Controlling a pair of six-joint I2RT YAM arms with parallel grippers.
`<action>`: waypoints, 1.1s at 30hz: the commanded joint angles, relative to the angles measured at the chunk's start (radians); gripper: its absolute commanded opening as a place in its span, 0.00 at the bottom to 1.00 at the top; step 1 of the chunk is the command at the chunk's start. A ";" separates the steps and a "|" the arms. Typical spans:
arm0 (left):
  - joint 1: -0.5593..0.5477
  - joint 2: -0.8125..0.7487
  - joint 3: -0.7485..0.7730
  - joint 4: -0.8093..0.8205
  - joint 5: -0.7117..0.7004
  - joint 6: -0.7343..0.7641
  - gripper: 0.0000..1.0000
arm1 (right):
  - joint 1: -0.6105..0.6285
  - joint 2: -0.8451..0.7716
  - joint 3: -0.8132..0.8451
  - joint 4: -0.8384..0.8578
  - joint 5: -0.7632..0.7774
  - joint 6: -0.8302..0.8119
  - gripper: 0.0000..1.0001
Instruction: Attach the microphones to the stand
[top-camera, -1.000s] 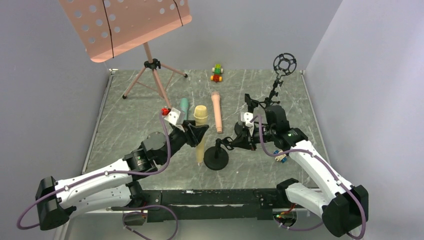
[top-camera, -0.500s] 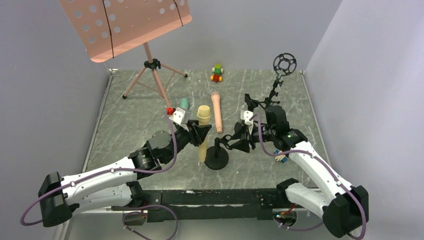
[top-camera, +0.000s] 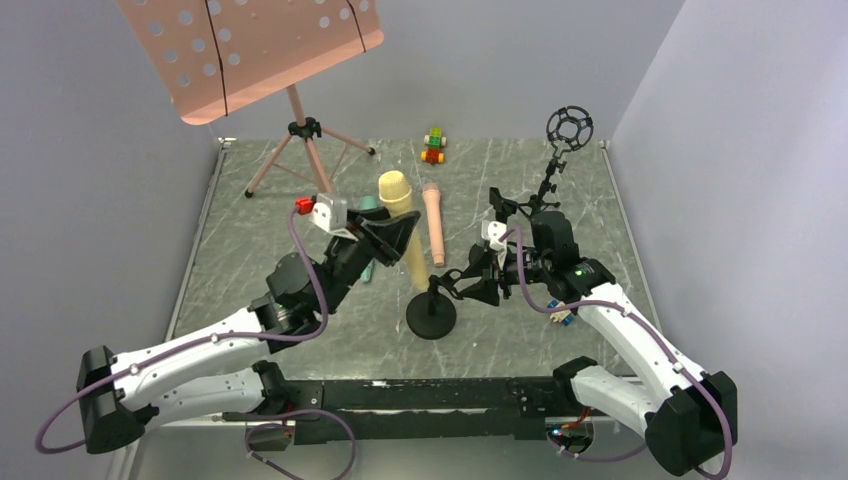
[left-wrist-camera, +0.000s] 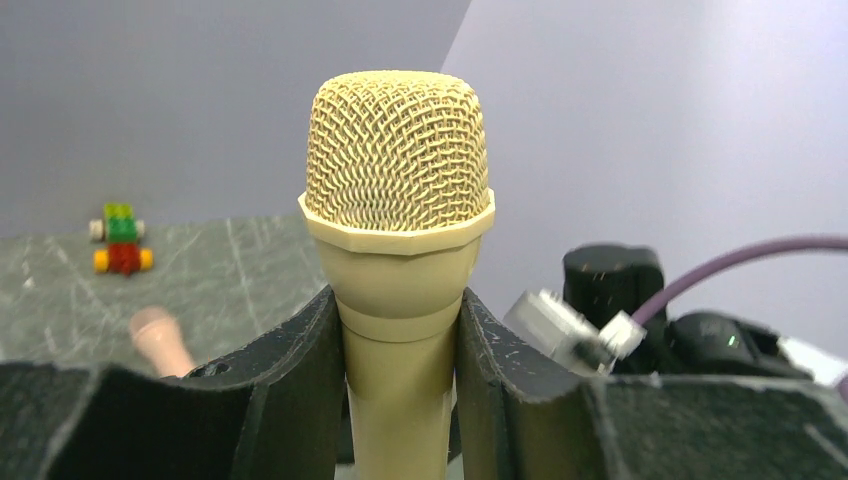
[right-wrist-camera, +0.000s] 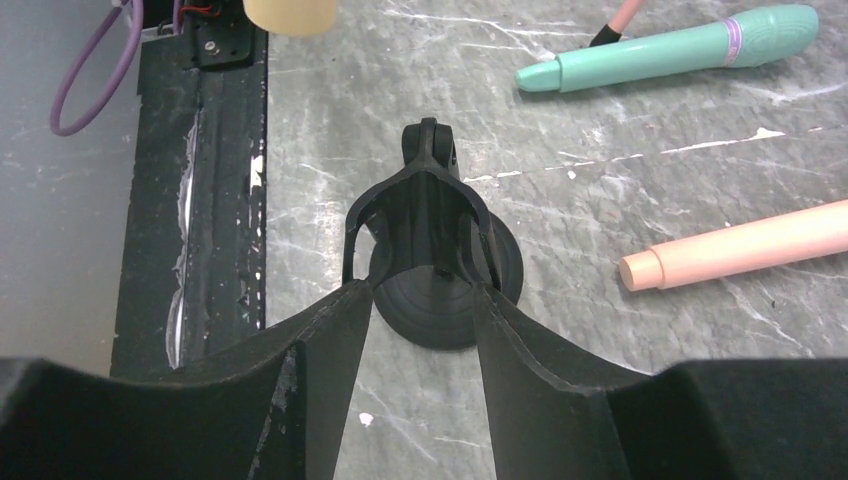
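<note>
Grey walls stand around a grey stone table (top-camera: 260, 250). 1 of the 3 microphones is up in the air. The yellow microphone (left-wrist-camera: 398, 200) sits tight between the 2 fingers of the left pincer (top-camera: 393, 233), which grips it just under its round mesh head. It leans, with its head up toward the far left and its thin tail down toward the near right. That tail points at the black stand (top-camera: 432, 322), which is just below it and a bit to the right. The right pincer (right-wrist-camera: 420, 300) is part open at the stand's U-shaped clip (right-wrist-camera: 432, 190), so I think it is not gripping the stand. To go in, I think the tail has to line up with that clip and slide down. The green microphone (right-wrist-camera: 660, 45) and the pink microphone (right-wrist-camera: 740, 245) lie flat on the table, apart from the stand
</note>
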 joint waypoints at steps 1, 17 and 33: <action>0.000 0.116 0.076 0.216 -0.021 -0.044 0.00 | 0.006 0.000 -0.005 0.027 -0.023 -0.008 0.58; -0.066 0.300 0.061 0.444 -0.084 -0.031 0.00 | 0.005 -0.009 -0.025 0.041 -0.031 0.003 0.58; -0.105 0.329 -0.013 0.547 -0.182 0.028 0.00 | 0.005 -0.015 -0.024 0.033 -0.038 0.001 0.58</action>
